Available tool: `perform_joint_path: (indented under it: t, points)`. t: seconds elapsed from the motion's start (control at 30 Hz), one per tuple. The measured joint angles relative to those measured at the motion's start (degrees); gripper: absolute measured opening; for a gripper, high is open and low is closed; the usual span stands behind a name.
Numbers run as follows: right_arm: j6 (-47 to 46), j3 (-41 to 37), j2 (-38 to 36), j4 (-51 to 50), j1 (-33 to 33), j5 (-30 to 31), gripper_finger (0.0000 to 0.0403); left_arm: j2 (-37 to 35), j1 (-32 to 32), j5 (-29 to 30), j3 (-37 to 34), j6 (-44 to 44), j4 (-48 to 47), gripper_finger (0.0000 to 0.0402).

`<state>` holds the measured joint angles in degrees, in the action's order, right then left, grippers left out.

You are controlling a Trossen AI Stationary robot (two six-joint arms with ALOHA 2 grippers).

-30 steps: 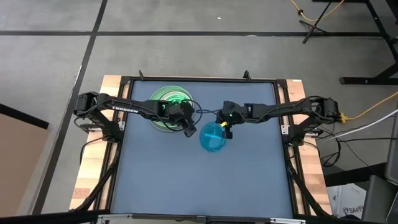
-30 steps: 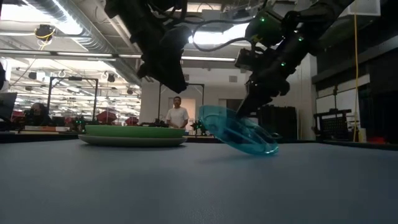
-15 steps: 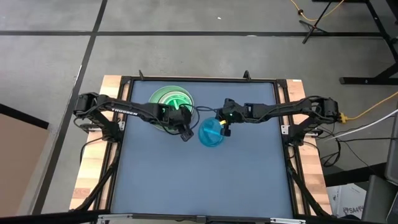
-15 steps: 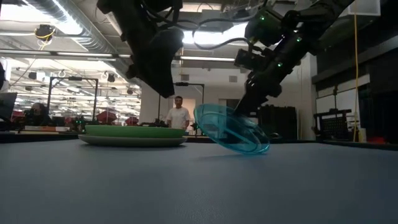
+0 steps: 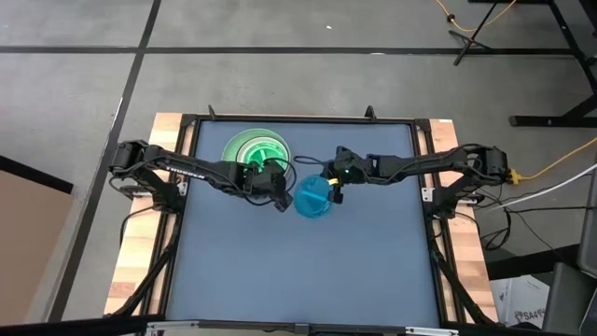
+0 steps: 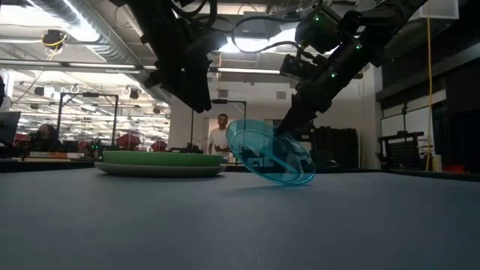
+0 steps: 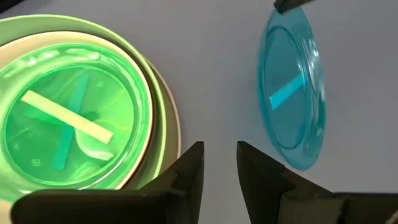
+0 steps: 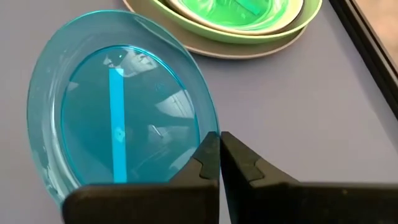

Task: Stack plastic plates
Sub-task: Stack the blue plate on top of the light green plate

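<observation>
A translucent cyan plate [image 5: 314,196] [image 6: 270,154] [image 7: 289,93] [image 8: 118,106] stands tilted near the table's middle. My right gripper [image 5: 333,189] [image 6: 289,129] [image 8: 219,152] is shut on it. To its left, a stack of plates [image 5: 256,149] [image 6: 161,161] [image 7: 74,118] [image 8: 236,18] rests flat on the table. A translucent green plate tops the stack, with light green and pale plates below it. My left gripper [image 5: 280,198] [image 6: 201,105] [image 7: 219,162] hovers between stack and cyan plate. Its fingers are slightly open and touch nothing. My right gripper pinches the cyan plate's rim [image 8: 210,127] between its two fingers, on the side toward the table's right edge. The fingers slant down at it from the right. The plate sits steeply tilted in the hold, its lowest rim [image 6: 296,181] down at the table top.
The blue-grey table top [image 5: 308,271] is bare toward its near edge. A black frame [image 5: 298,119] rims the table. In the low view, people and workbenches [image 6: 220,139] show in the room beyond the table.
My right gripper has drawn the cyan plate along the table toward the left, closer to the stack, and the plate now stands steeper. My left gripper has drifted a little toward the left.
</observation>
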<state>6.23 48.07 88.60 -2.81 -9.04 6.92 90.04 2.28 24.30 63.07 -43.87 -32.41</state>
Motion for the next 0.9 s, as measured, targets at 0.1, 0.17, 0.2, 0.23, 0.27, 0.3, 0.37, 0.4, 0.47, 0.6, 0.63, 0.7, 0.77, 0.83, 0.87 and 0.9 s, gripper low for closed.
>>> perform_joint_path:
  t: [0.1, 0.17, 0.2, 0.23, 0.27, 0.3, 0.37, 0.4, 0.47, 0.6, 0.63, 0.7, 0.77, 0.83, 0.87, 0.9]
  points:
    - [-1.5, 0.0, 0.0, 0.0, 0.0, 0.0, 0.0000, 0.0, 0.0, 1.1, 0.0, -1.1, 0.3, 0.0089]
    - [-1.6, 0.0, 0.0, 0.0, 0.0, 0.0, 0.0000, 0.0, 0.0, 1.1, 0.0, -1.2, 1.1, 0.0089]
    - [-1.6, 0.0, 0.0, 0.0, 0.0, 0.0, 0.0000, 0.0, 0.0, 1.2, 0.0, -1.2, 1.7, 0.0089]
    - [-1.7, 0.0, 0.0, 0.0, 0.0, 0.0, 0.0000, 0.0, 0.0, 1.2, 0.0, -1.2, 2.4, 0.0089]
    - [-1.7, 0.0, 0.0, 0.0, 0.0, 0.0, 0.0000, 0.0, 0.0, 1.2, 0.0, -1.2, 3.2, 0.0089]
    - [-1.7, 0.0, 0.0, 0.0, 0.0, 0.0, 0.0000, 0.0, 0.0, 1.2, 0.0, -1.2, 3.9, 0.0089]
    - [-1.7, 0.0, 0.0, 0.0, 0.0, 0.0, 0.0000, 0.0, 0.0, 1.2, 0.0, -1.3, 4.8, 0.0089]
    - [-1.7, 0.0, 0.0, 0.0, 0.0, 0.0, 0.0000, 0.0, 0.0, 1.2, 0.0, -1.3, 5.2, 0.0089]
    - [-1.7, 0.0, 0.0, 0.0, 0.0, 0.0, 0.0000, 0.0, 0.0, 1.2, 0.0, -1.2, 5.7, 0.0089]
    - [-1.7, 0.0, 0.0, 0.0, 0.0, 0.0, 0.0000, 1.9, 0.4, 1.3, 0.0, -3.5, 6.7, 0.0089]
    - [-1.7, 0.0, 0.0, 0.0, 0.0, 0.0, 0.0000, 2.7, 0.6, 1.3, 0.0, -3.7, 7.0, 0.0089]
    - [-1.7, 0.0, 0.0, 0.0, 0.0, 0.0, 0.0000, 4.5, 1.0, 1.3, 0.0, -3.8, 7.6, 0.0089]
    - [-1.7, 0.0, 0.0, -0.1, 0.0, 0.0, 0.0000, 6.2, 1.4, 1.3, 0.0, -3.8, 8.9, 0.0089]
    - [-1.7, 0.0, 0.0, -0.1, 0.0, -0.1, 0.0000, 7.5, 1.6, 1.3, 0.0, -3.8, 10.2, 0.0089]
    - [-1.7, 0.0, 0.0, -0.1, 0.0, -0.1, 0.0000, 8.0, 1.7, 1.3, 0.0, -3.8, 10.7, 0.0089]
    - [-1.7, 0.0, 0.0, -0.1, 0.0, 0.0, 0.0000, 8.4, 1.7, 1.3, 0.0, -3.8, 11.5, 0.0089]
